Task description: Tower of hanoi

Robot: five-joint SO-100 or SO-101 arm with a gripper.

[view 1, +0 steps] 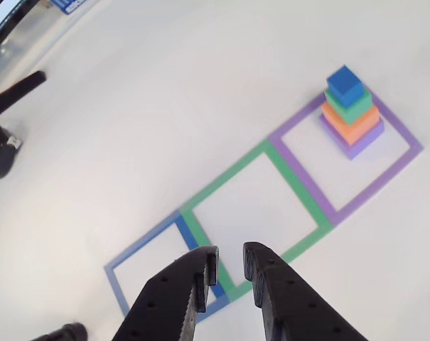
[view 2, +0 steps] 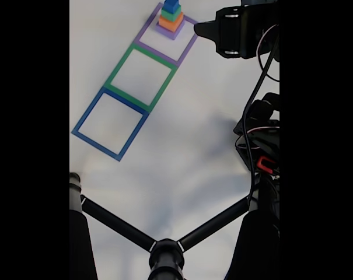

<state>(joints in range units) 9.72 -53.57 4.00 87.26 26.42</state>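
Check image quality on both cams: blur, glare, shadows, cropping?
Other view: block stack sharp, soft even light, white table slightly washed out, edges curved by lens distortion; gripper fingers dark but crisp. Fixed view: black bars down both sides, strong backlight turns the arm and tripod legs into silhouettes, faint arm shadow on the table, stack small but readable.

Three square frames point(view 2: 127, 76) lie edge to edge in a diagonal row on the worktop point(view 2: 182, 151). Four blocks, stacked widest at the bottom to smallest on top point(view 1: 351, 112), stand inside the end frame point(view 1: 346, 158), toward its far corner. In the other view the fingers point(view 1: 206, 273) enter from the bottom edge, over the shared border of the middle frame point(view 1: 254, 202) and the opposite end frame point(view 1: 158, 266), well apart from the stack.
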